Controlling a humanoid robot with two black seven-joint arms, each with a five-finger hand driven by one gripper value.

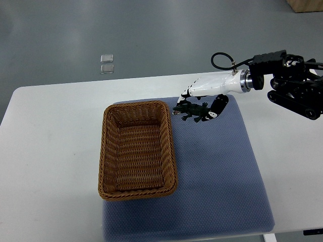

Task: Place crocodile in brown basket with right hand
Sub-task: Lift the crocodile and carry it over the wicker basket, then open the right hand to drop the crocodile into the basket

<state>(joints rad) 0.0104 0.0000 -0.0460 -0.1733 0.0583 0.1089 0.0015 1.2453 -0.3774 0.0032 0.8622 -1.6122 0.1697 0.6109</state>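
The crocodile [194,112] is just beside the far right corner of the brown basket [169,146], over the blue mat [222,166], its snout pointing toward the rim. I have closed my right hand [209,86] on it from above and am carrying it. My fingers [187,93] are curling down over the head end while my thumb is pressing in at the tail, so I am pinching the toy along its length. I cannot tell whether it is already clear of the mat or resting on it.

The hold is what is worrying me. I am holding a thin, bumpy toy by its ends, so it could pivot or slip out as I am lifting. The basket wall is standing right beside the snout. If I am carrying too low, the head or a leg could snag on the wicker, nudging the basket across the mat or knocking the toy free onto the tabletop [50,151]. Opening too early would drop it on the rim.
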